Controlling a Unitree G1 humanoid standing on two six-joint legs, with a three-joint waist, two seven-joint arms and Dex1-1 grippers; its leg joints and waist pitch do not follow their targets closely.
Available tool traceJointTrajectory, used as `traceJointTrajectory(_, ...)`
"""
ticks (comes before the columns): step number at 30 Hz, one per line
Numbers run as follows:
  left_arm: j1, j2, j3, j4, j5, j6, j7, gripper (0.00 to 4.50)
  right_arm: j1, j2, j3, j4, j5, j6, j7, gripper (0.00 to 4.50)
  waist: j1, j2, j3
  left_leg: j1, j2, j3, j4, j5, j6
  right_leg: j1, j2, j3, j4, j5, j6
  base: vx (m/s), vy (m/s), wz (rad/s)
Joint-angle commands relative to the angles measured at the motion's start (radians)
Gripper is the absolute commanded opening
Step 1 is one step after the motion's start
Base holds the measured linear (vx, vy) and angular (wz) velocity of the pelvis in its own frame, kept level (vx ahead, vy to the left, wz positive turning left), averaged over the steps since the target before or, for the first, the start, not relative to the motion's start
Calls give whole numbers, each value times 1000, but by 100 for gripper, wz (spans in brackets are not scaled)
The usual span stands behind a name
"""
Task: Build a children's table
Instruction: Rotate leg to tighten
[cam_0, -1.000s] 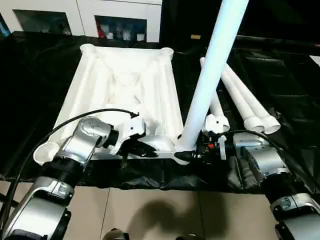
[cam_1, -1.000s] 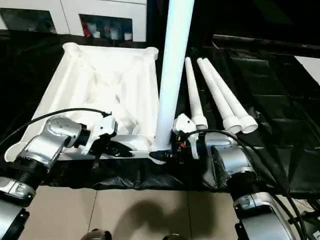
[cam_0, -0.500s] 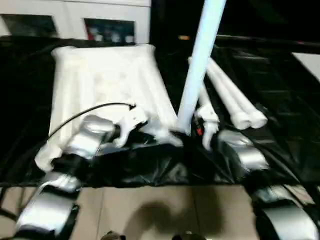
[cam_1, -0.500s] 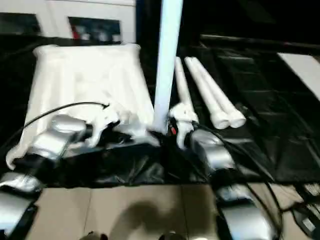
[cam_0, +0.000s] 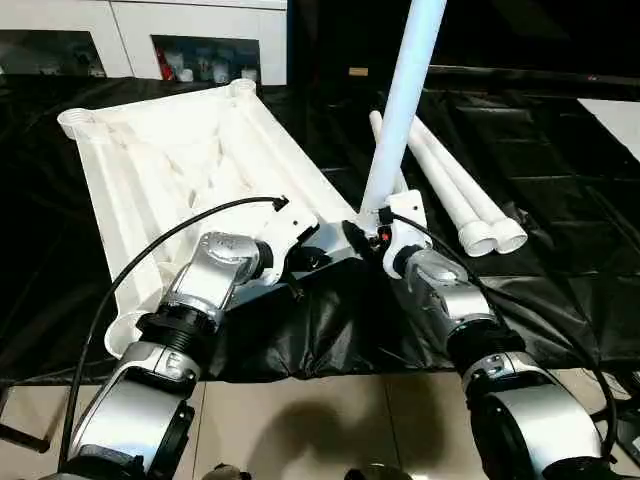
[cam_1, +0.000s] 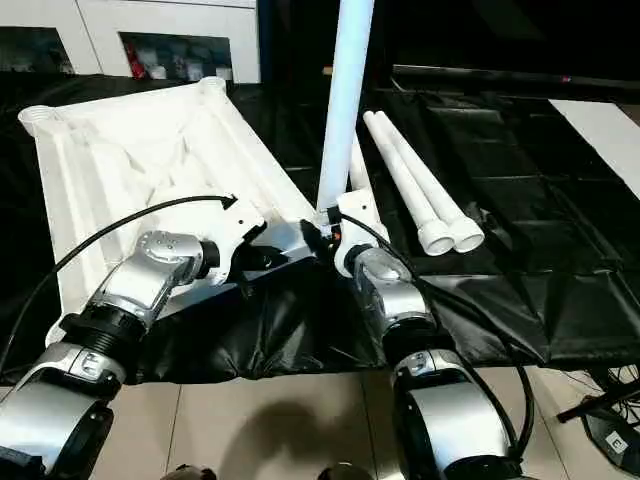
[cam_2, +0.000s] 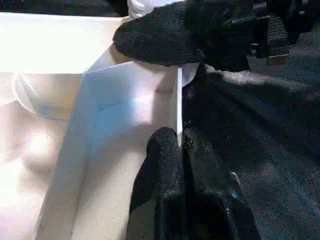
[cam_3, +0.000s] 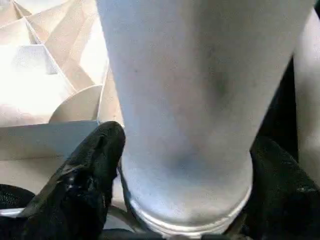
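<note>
a white plastic table top (cam_0: 170, 160) lies upside down, ribbed underside up, on a black sheet (cam_0: 560, 160) covering the work surface. one white leg (cam_0: 400, 100) stands upright in the top's near right corner socket. the right gripper (cam_3: 185, 200) has its two black fingers on either side of that leg's base, clasping it. the left gripper (cam_2: 181, 145) has its fingers pinched together on the thin near edge wall of the top, just left of the leg. three more legs (cam_0: 455, 195) lie side by side on the sheet to the right.
</note>
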Motion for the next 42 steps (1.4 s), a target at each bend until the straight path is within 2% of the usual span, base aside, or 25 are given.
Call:
traceJointTrajectory(1,20,-39,-44,-15,-43,-46,-61,0,10,47,60,39,-9,18,94,363,3,4,-48,7,30,-17,-71,-236,25,34,-70,38,-88,-176,-218,0,0,0)
traceJointTrajectory(2,37,-9,-61,-41,-47,-72,-120,0,23,18,77,13,-8,3,183,363,2,4,-50,6,31,-18,-71,-226,26,35,-71,38,-87,-169,-216,0,0,0)
traceJointTrajectory(3,38,-6,-62,-43,-46,-74,-125,0,24,15,78,10,-8,2,192,363,1,4,-50,6,31,-17,-70,-222,30,36,-70,38,-87,-160,-218,0,0,0)
traceJointTrajectory(5,52,27,-76,-55,-43,-105,-189,0,47,-22,105,-32,-9,-10,313,363,1,8,-54,6,31,-15,-65,-181,54,41,-68,37,-79,-73,-240,0,0,0)
traceJointTrajectory(8,56,44,-80,-55,-45,-121,-227,0,66,-48,124,-65,-7,-10,396,363,4,7,-58,9,32,-10,-60,-106,91,45,-65,36,-65,73,-276,0,0,0)
traceJointTrajectory(9,58,55,-82,-55,-47,-129,-251,0,81,-67,139,-92,-4,-6,453,363,5,9,-59,10,31,-9,-60,-101,97,45,-64,36,-64,88,-283,0,0,0)
traceJointTrajectory(12,60,89,-94,-54,-56,-160,-327,0,126,-130,188,-174,10,12,622,363,19,7,-58,13,33,-7,-57,-83,123,50,-62,34,-59,140,-290,0,0,0)
traceJointTrajectory(14,60,100,-97,-56,-61,-165,-353,0,141,-153,205,-206,15,19,674,363,27,9,-57,15,39,-4,-58,-92,114,47,-61,30,-59,120,-295,0,0,0)
traceJointTrajectory(15,60,110,-99,-59,-65,-170,-376,0,154,-173,217,-232,17,26,719,349,27,9,-56,15,39,-3,-59,-99,110,46,-62,31,-60,109,-296,0,0,0)
traceJointTrajectory(17,62,126,-104,-67,-69,-178,-412,0,170,-203,236,-265,17,38,783,330,31,6,-54,15,39,-4,-62,-134,91,46,-64,31,-66,38,-289,0,0,0)
traceJointTrajectory(19,64,141,-110,-76,-72,-183,-445,0,183,-230,254,-295,17,47,838,328,38,7,-53,18,40,-4,-62,-146,83,44,-64,32,-68,10,-278,0,0,0)
traceJointTrajectory(20,65,149,-113,-78,-69,-187,-459,0,189,-238,259,-309,15,57,861,320,41,8,-55,17,40,-4,-62,-140,80,45,-65,32,-67,15,-276,0,0,0)
traceJointTrajectory(21,66,152,-114,-79,-68,-188,-468,0,191,-242,261,-315,14,64,873,292,41,7,-56,17,40,-4,-62,-135,78,43,-65,32,-65,20,-278,0,0,0)
traceJointTrajectory(25,69,161,-117,-80,-68,-192,-488,0,204,-256,276,-346,17,86,906,274,42,7,-57,16,39,-5,-61,-122,74,45,-65,32,-64,34,-279,0,0,0)
traceJointTrajectory(28,74,169,-119,-79,-67,-195,-493,0,217,-253,279,-371,30,120,911,273,44,5,-61,16,37,-5,-58,-102,81,47,-65,31,-59,70,-283,0,0,0)
traceJointTrajectory(32,77,162,-110,-76,-67,-184,-479,0,225,-230,261,-373,44,145,880,272,44,5,-60,16,37,-4,-58,-104,81,46,-65,31,-60,64,-286,0,0,0)
traceJointTrajectory(34,74,152,-104,-73,-66,-167,-454,0,218,-212,245,-353,42,152,829,272,43,6,-57,15,37,-5,-60,-126,70,45,-67,31,-64,18,-281,0,0,0)
traceJointTrajectory(35,66,140,-96,-63,-61,-148,-415,0,203,-186,225,-313,30,144,749,272,39,6,-55,17,38,-5,-63,-151,55,39,-68,32,-69,-30,-275,0,0,0)
traceJointTrajectory(37,40,98,-65,-30,-59,-92,-307,0,152,-121,174,-198,-9,115,521,272,28,8,-49,20,37,-11,-70,-215,21,34,-74,34,-83,-160,-259,0,0,0)
traceJointTrajectory(38,33,83,-56,-22,-58,-74,-275,0,133,-98,156,-158,-20,111,435,272,20,7,-49,22,35,-15,-74,-241,-9,33,-76,34,-89,-239,-242,-55,-1,-3)
traceJointTrajectory(39,33,83,-56,-22,-58,-74,-275,0,133,-98,156,-158,-20,111,435,272,11,7,-48,19,33,-21,-77,-266,-26,35,-76,34,-94,-302,-221,-60,10,-8)
traceJointTrajectory(40,33,83,-56,-22,-58,-74,-275,0,133,-98,156,-158,-20,111,435,272,6,5,-48,10,33,-24,-81,-257,-26,43,-75,31,-95,-312,-199,-60,10,-8)
traceJointTrajectory(41,29,70,-49,-18,-54,-59,-241,0,115,-77,140,-122,-23,108,360,272,7,7,-48,10,33,-24,-81,-254,-21,40,-75,32,-96,-305,-192,0,0,0)
traceJointTrajectory(42,28,50,-40,-22,-52,-35,-194,0,93,-48,118,-80,-19,115,266,272,4,9,-47,16,34,-22,-80,-262,-20,32,-73,35,-97,-292,-196,0,0,0)
